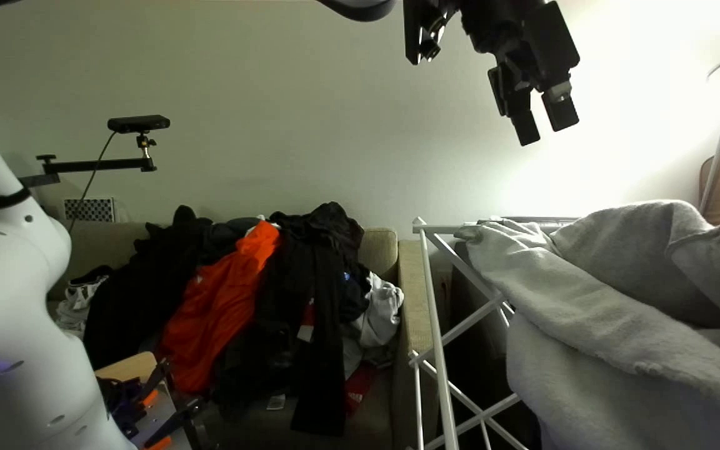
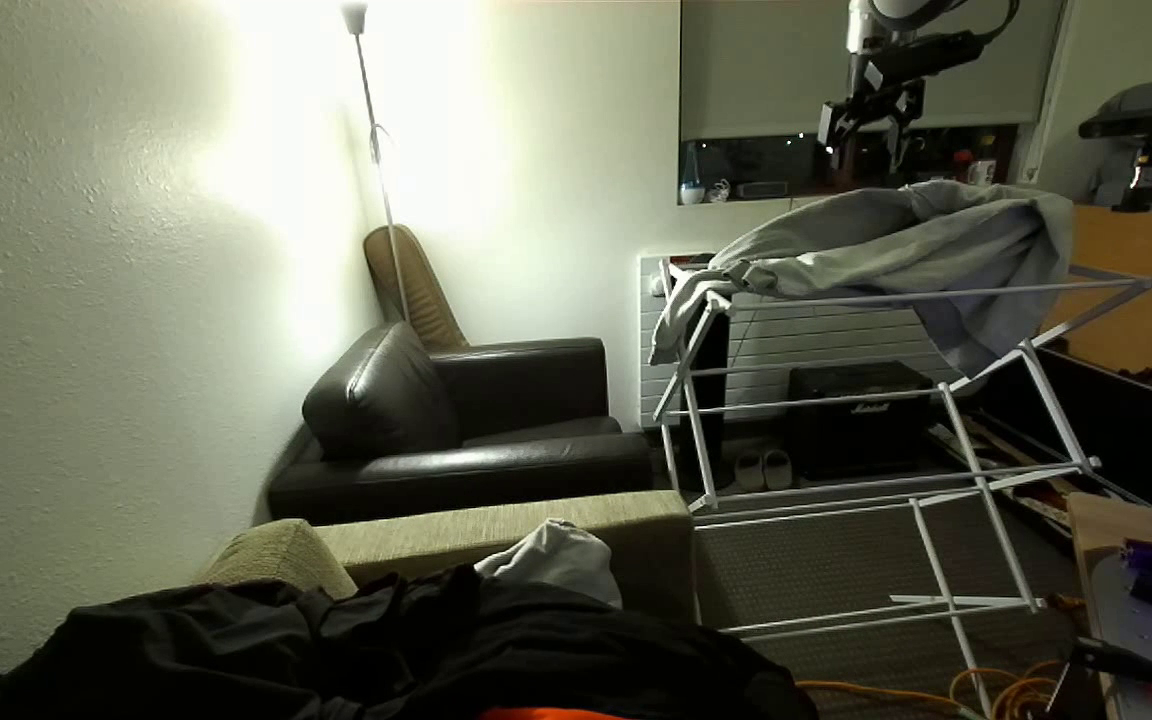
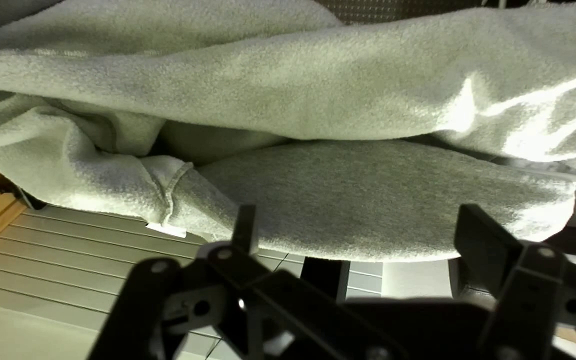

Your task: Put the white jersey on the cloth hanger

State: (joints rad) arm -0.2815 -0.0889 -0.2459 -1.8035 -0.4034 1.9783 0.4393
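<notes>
The white jersey, greyish and rumpled, droops there over the top of the thin-rodded white cloth hanger.

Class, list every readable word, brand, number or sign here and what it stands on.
"Marshall": on the black speaker box.
Red item: white mark, too small to read surely.
Hanging tag, small white label: too small.
Windowsill container: any print blurred.
Tag on the white jersey: no print visible.

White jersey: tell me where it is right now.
In an exterior view, the white jersey is at the upper right, draped over the top of the cloth hanger, with the open gripper above it and not touching it.
</notes>
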